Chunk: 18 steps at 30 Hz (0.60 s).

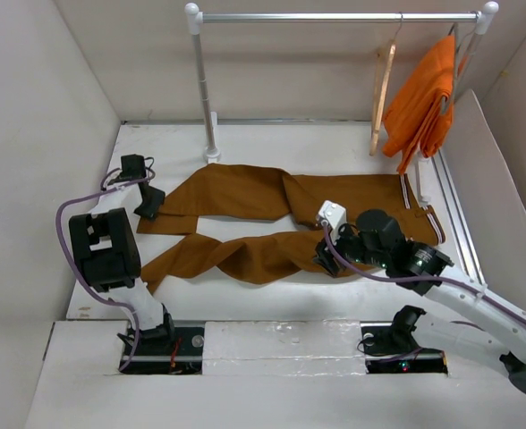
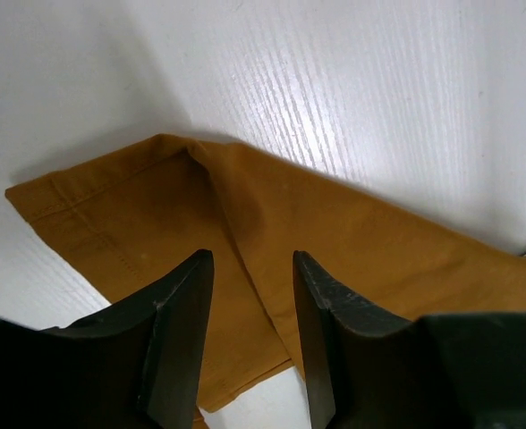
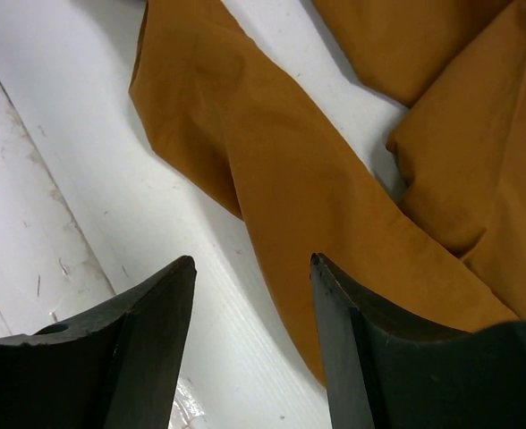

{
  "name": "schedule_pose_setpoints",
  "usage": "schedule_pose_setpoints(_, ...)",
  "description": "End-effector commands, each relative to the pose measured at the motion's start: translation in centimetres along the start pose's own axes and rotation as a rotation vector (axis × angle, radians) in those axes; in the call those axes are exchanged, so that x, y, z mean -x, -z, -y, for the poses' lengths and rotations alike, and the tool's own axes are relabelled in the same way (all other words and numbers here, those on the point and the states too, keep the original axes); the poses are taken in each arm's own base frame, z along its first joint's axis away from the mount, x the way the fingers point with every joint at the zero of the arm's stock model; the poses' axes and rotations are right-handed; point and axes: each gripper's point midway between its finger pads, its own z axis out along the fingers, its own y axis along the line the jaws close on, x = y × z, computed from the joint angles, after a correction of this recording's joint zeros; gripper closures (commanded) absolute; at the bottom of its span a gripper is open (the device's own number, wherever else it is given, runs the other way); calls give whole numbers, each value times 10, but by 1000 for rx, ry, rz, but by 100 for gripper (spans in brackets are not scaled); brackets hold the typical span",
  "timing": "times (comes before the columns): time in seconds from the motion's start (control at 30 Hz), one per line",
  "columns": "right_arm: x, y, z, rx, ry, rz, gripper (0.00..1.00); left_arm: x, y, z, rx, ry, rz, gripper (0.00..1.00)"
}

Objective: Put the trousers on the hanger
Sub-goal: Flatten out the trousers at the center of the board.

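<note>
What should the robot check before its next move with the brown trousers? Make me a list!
1. Trousers spread out on the table: ok.
2. Left gripper open, above a leg's hem: ok.
3. Right gripper open, holding nothing: ok.
4. Right gripper centred over cloth: not ok. White table shows between its jaws, and the cloth lies off to one side.
5. Hanger hanging on the rail, beside the orange garment: ok.
6. Either gripper touching the cloth: cannot tell.
</note>
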Motion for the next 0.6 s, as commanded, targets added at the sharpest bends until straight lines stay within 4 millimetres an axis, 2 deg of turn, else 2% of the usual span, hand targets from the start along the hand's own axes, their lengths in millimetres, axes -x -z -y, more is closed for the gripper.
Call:
schedule_pose_setpoints(0.0,26,12,9,-54,-25,71,40,5,-1,5,-25,40,19,63)
schedule_pose_setpoints(0.07,23,11,7,-46,-27,56,40,2,-6,1,-12,43,13,62)
schedule_pose_setpoints(0.17,22,13,5,-38,-30,51,40,5,-11,9,-33,31,18,60)
schedule_pose_setpoints(0.23,19,13,5,-36,-33,45,40,8,-13,15,-57,30,28,63)
schedule_pose_setpoints(0.27,17,14,4,-36,-36,45,40,10,-14,19,-65,23,33,67)
schedule_pose_setpoints(0.3,15,13,4,-35,-40,39,40,12,-14,22,-76,22,38,76)
schedule_pose_setpoints(0.37,13,13,4,-35,-40,27,40,12,-19,24,-70,11,36,81)
schedule_pose_setpoints(0.47,16,14,4,-39,-47,30,40,7,-26,14,-30,-2,23,89)
schedule_pose_setpoints(0.5,16,15,5,-40,-47,31,40,6,-27,13,-32,-3,20,98)
schedule_pose_setpoints(0.57,20,16,7,-50,-46,41,40,-2,-29,5,-28,-4,7,100)
